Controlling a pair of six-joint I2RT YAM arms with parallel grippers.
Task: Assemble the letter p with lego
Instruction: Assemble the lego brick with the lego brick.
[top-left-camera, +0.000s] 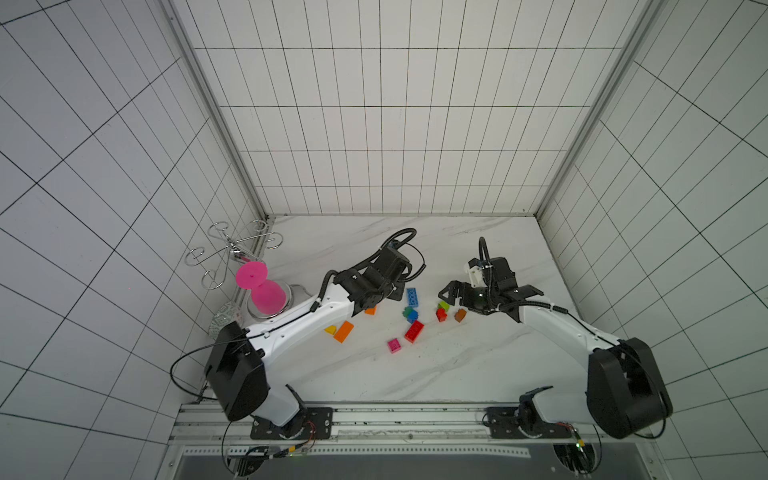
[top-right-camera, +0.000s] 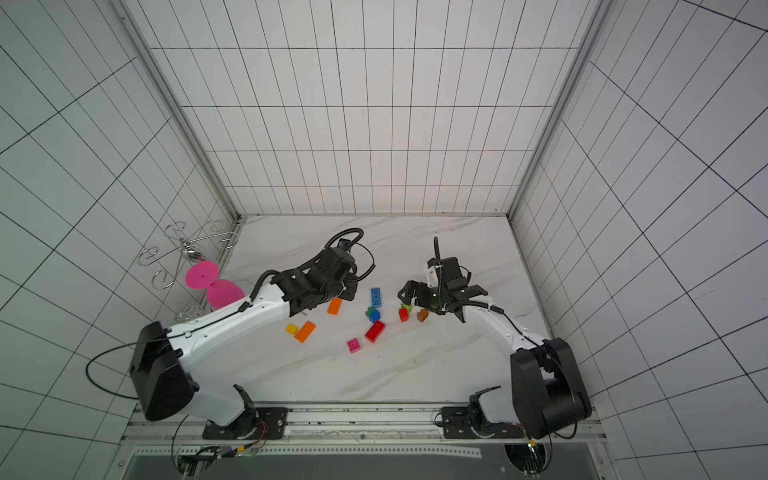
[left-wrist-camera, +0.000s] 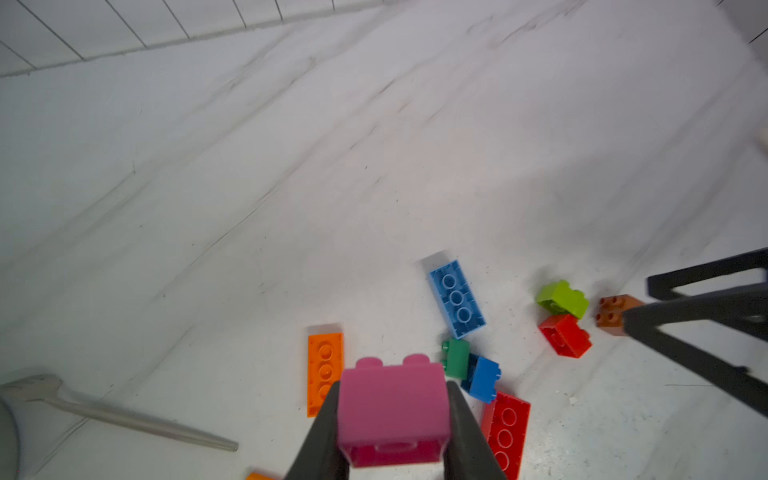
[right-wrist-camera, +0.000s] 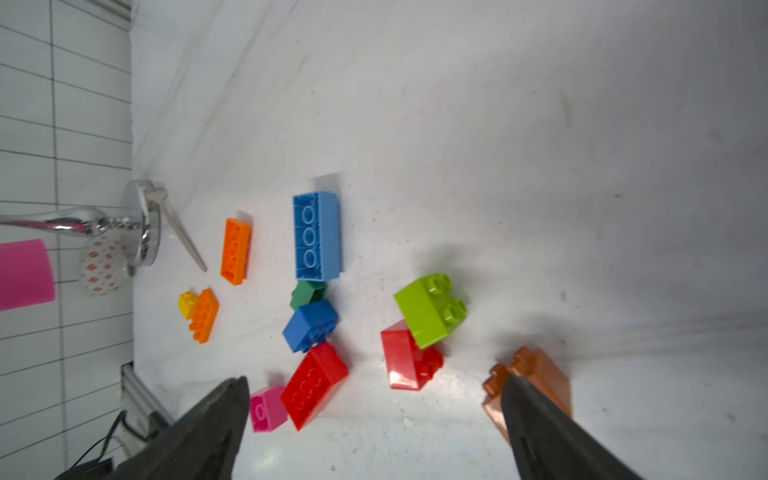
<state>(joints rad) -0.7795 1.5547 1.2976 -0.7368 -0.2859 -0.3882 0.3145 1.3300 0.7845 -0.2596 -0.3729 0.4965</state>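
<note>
My left gripper (left-wrist-camera: 393, 386) is shut on a pink lego brick (left-wrist-camera: 392, 411), studs pointing away from the camera, held above the table. In both top views that brick is hidden under the left gripper (top-left-camera: 397, 289). My right gripper (right-wrist-camera: 374, 378) stands wide open with nothing between its fingers, above a brown brick (right-wrist-camera: 536, 374) and a lime brick (right-wrist-camera: 430, 309) leaning on a red one (right-wrist-camera: 401, 361). Loose on the table lie a long blue brick (top-left-camera: 411, 297), a green and blue pair (top-left-camera: 410, 314), a long red brick (top-left-camera: 414, 331), a second pink brick (top-left-camera: 394, 345) and orange bricks (top-left-camera: 343, 331).
A pink hourglass cup (top-left-camera: 259, 291) hangs on a chrome wire rack (top-left-camera: 232, 253) at the table's left edge, beside a patterned ball (top-left-camera: 224, 322). A small yellow brick (top-left-camera: 331, 330) touches the long orange one. Tiled walls close the table on three sides.
</note>
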